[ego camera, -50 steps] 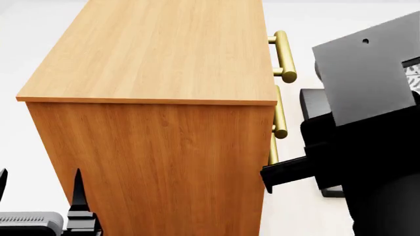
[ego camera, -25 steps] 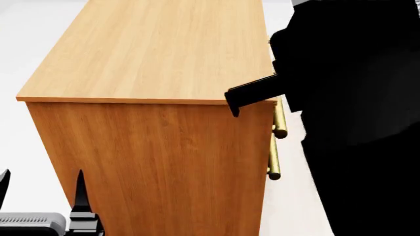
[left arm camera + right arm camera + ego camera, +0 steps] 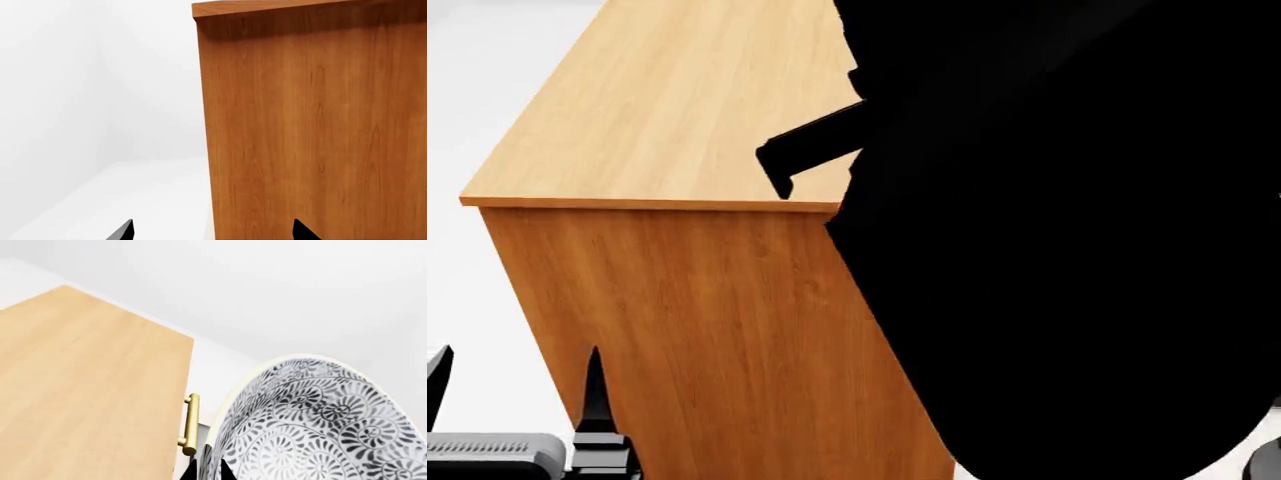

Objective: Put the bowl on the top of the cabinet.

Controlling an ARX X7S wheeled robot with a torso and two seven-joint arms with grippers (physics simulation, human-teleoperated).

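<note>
Step in hand: carry phase. The right end effector (image 3: 207,467) pinches the bowl (image 3: 320,425) at its rim, one finger inside and one outside. In the wrist view the bowl hangs in air just off the cabinet (image 3: 714,110) top's handle (image 3: 190,425) edge, not yet over the top. In the head view the right arm (image 3: 1068,240) blocks the right part of the cabinet, so the bowl is hidden there. The left end effector (image 3: 210,231) is spread, empty, low beside the cabinet's side panel. Next, as I judge it: shift the bowl inboard over the top, level it, lower, then release.
</note>
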